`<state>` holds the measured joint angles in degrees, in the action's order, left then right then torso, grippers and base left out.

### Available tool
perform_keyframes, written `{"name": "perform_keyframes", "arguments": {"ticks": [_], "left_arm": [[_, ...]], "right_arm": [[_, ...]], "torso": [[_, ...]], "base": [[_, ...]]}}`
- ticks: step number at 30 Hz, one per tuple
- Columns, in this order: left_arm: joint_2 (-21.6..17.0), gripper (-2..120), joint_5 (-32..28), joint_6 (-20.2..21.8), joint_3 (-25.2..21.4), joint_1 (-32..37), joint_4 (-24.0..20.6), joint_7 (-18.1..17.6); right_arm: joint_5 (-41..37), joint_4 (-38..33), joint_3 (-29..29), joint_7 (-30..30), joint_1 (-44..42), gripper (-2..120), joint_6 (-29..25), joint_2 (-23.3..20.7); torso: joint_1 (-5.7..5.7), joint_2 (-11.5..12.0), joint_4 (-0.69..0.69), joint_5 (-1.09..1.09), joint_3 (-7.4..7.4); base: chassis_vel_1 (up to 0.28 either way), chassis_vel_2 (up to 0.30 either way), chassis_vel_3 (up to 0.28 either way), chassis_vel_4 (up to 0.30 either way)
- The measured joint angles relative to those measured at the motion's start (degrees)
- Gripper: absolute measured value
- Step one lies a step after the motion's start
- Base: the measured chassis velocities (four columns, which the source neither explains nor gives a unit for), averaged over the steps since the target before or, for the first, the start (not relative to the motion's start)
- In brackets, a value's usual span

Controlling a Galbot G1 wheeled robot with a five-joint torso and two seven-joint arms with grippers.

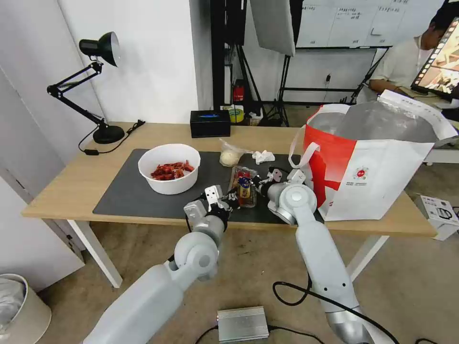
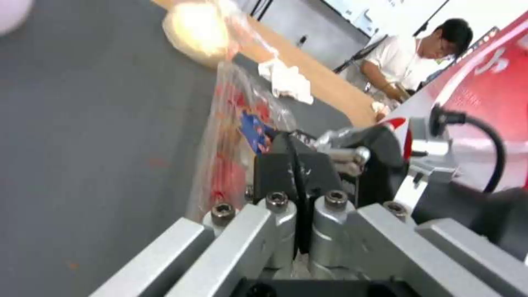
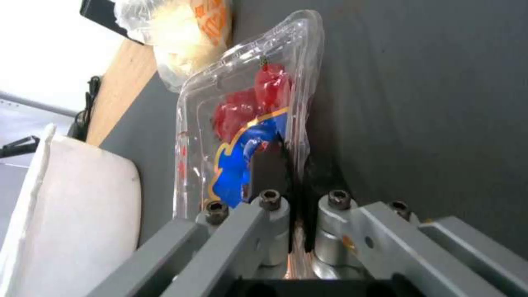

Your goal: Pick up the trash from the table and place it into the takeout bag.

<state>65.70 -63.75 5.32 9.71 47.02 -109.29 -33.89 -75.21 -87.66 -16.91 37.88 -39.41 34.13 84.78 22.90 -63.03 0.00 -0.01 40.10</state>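
Observation:
The clear clamshell tray (image 1: pixel 244 187) with red bits and a blue label lies on the dark mat (image 1: pixel 124 191), between my two grippers. My left gripper (image 1: pixel 233 195) (image 2: pixel 297 142) is shut and raised beside it. From the other side my right gripper (image 1: pixel 258 184) (image 3: pixel 294 156) pinches the tray's rim (image 3: pixel 242 111). Left of them stands the white bowl (image 1: pixel 169 168) of red shell scraps. The small clear bag (image 1: pixel 230 155) and the crumpled tissue (image 1: pixel 263 156) lie just behind the tray. On the right the takeout bag (image 1: pixel 377 177) stands open.
A black desk lamp (image 1: pixel 95 86) and a black box (image 1: pixel 210 123) stand at the back of the table (image 1: pixel 71 186). On the floor are a silver box (image 1: pixel 242 324), cables, a bin (image 1: pixel 19 306) and a white carton (image 1: pixel 440 215).

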Motion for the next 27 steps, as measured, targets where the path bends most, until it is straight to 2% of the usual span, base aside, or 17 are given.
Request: {"name": "perform_keyframes", "arguments": {"ticks": [9, 19, 21, 22, 23, 24, 26, 27], "left_arm": [[-3.2, 0, -0.1, 0.2, -4.9, 4.4, -4.4, 1.6], [-6.9, 0, 1.8, 0.8, -13.5, 12.2, -9.4, 5.6], [-7.6, 0, 4.0, 1.4, -17.8, 17.3, -12.1, 7.8], [-7.6, 0, 4.0, 1.4, -17.8, 17.3, -12.1, 7.8], [-7.4, 9, 6.1, 1.4, -21.5, 21.8, -13.8, 9.1], [-7.0, 20, 7.9, 1.4, -24.5, 25.5, -15.3, 9.8], [-7.0, 23, 8.4, 1.4, -24.9, 25.9, -15.4, 10.0], [-7.0, 30, 9.4, 1.4, -25.6, 26.5, -15.6, 10.4]], "right_arm": [[0.5, -0.2, -0.1, -0.1, -0.2, 1, 0.0, 0.3], [1.2, -2.2, 0.2, 0.1, -0.3, 1, 0.0, 0.4], [1.2, -3.2, 0.7, 0.1, -0.1, 1, 0.0, 0.3], [1.2, -3.2, 0.7, 0.1, -0.1, 1, 0.0, 0.3], [1.3, -3.2, 1.9, -0.3, 0.9, 1, 0.0, 0.6], [1.5, -3.6, 3.0, -1.0, 1.6, 1, 0.0, 0.8], [1.7, -4.0, 3.1, -1.1, 1.6, 1, 0.0, 0.7], [2.3, -4.9, 3.3, -1.4, 1.6, 1, 0.0, 0.5]], "torso": [[0.01, 0.0, 0.00, 0.00, 0.01], [0.03, 0.0, -0.01, 0.01, 0.02], [0.03, 0.0, -0.01, 0.00, 0.02], [0.03, 0.0, -0.01, 0.00, 0.02], [0.03, 0.0, -0.02, 0.00, 0.02], [0.02, 0.0, 0.05, 0.00, 0.01], [0.02, 0.0, 0.04, 0.00, 0.01], [0.02, 0.0, 0.02, -0.01, 0.01]], "base": [[0.000, 0.000, 0.000, 0.000], [0.000, 0.000, 0.000, 0.000], [0.000, 0.000, 0.000, 0.000], [0.000, 0.000, 0.000, 0.000], [0.000, 0.000, 0.000, 0.000], [0.000, 0.000, 0.000, 0.000], [0.000, 0.000, 0.000, 0.000], [0.000, 0.000, 0.000, 0.000]]}}
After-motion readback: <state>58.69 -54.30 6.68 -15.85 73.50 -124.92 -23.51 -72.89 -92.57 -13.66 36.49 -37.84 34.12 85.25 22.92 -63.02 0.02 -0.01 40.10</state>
